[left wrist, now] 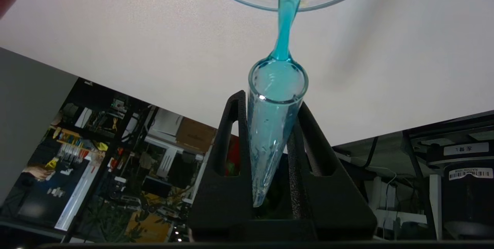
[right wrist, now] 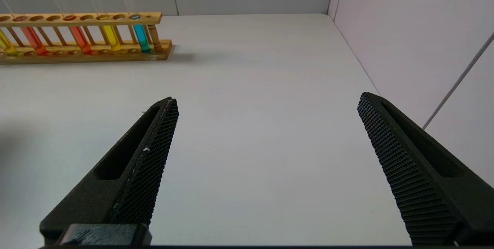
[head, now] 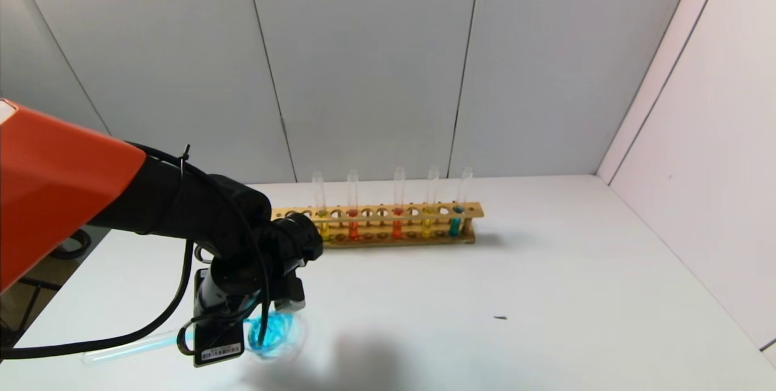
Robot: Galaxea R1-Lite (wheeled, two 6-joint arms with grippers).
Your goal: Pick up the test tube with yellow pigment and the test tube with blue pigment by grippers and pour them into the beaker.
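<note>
The test tube with blue pigment [left wrist: 274, 125] is tipped right over, lying close to level along the near left of the white table [head: 545, 270], its long axis running left to right with the round bottom out toward the robot's left and the open mouth toward the beaker [head: 276, 333]. Blue liquid is streaming from that mouth in a thin ribbon, straight over the beaker's rim. In the head view the clear tail of the tube sticks out past the arm, and bright blue swirls in the glass beneath.

The left gripper [left wrist: 270, 104] has its two black fingers clamped on the tube's sides, one on each flank, partway down from the lip. The orange-shelled left arm reaches in from the left, wrist rolled over above the beaker.

Farther back, the wooden rack [head: 388, 224] stands across the table, well apart from the pour. Five tubes are upright in it, and the yellow-green one, the test tube with yellow pigment [head: 320, 212], sits at its left end.

The right gripper [right wrist: 266, 125] hovers over bare table on the right, fingers spread wide, nothing between them.
</note>
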